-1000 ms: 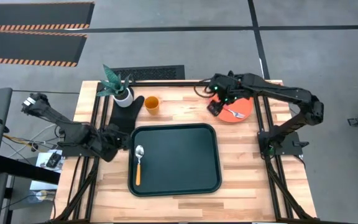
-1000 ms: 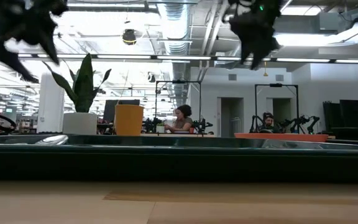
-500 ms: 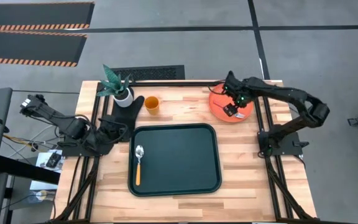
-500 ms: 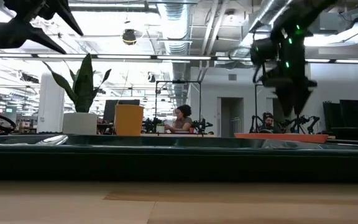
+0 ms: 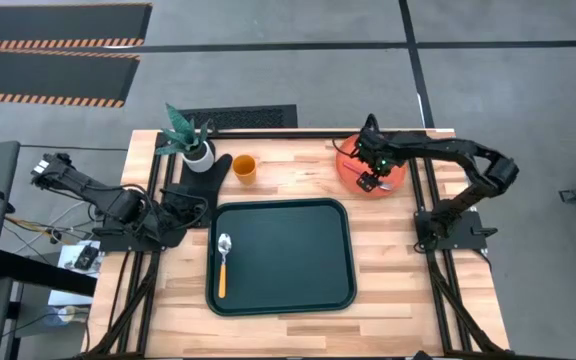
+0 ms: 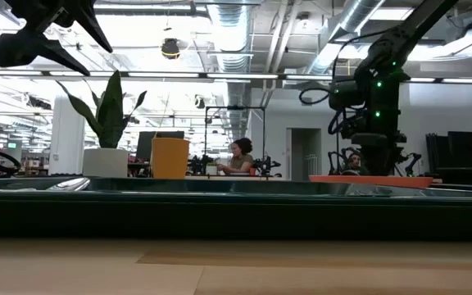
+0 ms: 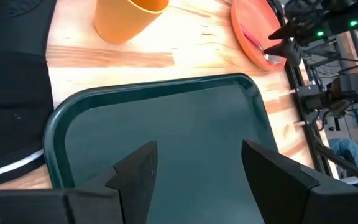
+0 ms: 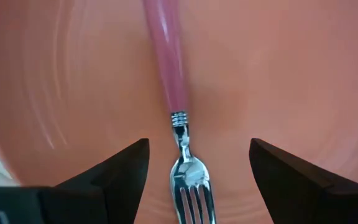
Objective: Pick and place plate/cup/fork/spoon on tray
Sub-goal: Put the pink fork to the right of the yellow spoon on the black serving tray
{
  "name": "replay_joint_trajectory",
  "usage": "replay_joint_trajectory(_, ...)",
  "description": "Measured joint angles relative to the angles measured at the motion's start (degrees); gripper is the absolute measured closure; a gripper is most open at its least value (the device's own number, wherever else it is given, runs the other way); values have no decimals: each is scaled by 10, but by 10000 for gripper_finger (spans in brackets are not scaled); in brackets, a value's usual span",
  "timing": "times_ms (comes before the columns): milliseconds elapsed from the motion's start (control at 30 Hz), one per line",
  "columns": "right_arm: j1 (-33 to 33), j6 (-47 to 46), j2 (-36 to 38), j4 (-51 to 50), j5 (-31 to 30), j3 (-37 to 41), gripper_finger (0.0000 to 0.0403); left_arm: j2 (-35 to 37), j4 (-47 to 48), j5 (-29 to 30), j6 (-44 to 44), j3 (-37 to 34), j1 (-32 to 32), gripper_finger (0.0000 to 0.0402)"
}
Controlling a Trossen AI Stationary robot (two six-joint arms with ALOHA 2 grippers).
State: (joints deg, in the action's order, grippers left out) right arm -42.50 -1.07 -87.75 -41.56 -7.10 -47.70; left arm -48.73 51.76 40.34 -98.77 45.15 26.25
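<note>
The orange-red plate (image 5: 353,158) lies at the table's far right, and the fork (image 8: 178,118) lies flat on it, pink handle and silver tines. My right gripper (image 8: 197,180) is low over the plate, pointing down. It is open, one finger on each side of the fork's neck and tines. The dark green tray (image 5: 288,240) sits mid-table with the orange-handled spoon (image 5: 222,264) lying along its left side. The orange cup (image 5: 244,167) stands beyond the tray. My left gripper (image 7: 197,149) hangs open above the tray's far left corner, raised high in the low view (image 6: 47,33).
A white pot with a green plant (image 5: 190,140) stands at the far left, with a black mat (image 5: 208,172) beside it. Bare wood lies to the right of the tray (image 5: 398,260) and near the front edge. People sit in the room behind the table.
My right gripper has come down from high above the table, moved toward the right edge, and now sits low over the plate, astride the fork. My left gripper has risen a little, drawn back from the tray toward the far left, and rolled.
</note>
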Motion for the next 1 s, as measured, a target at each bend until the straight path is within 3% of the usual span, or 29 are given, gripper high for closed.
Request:
replay_joint_trajectory(133,-1,16,-36,5,2,0,106,0,4,0,0,0,0,182)
replay_joint_trajectory(267,-1,22,-61,4,6,-4,148,0,5,0,0,0,0,182)
replay_joint_trajectory(367,0,22,-65,2,16,-5,212,0,8,0,0,0,0,182)
replay_joint_trajectory(533,0,18,-55,-3,14,-12,351,0,17,0,0,0,0,182)
replay_joint_trajectory(600,0,13,-48,-4,12,-15,385,0,19,1,0,0,0,182)
replay_joint_trajectory(1000,5,-4,20,-40,9,-52,400,0,2,0,-17,0,0,182)
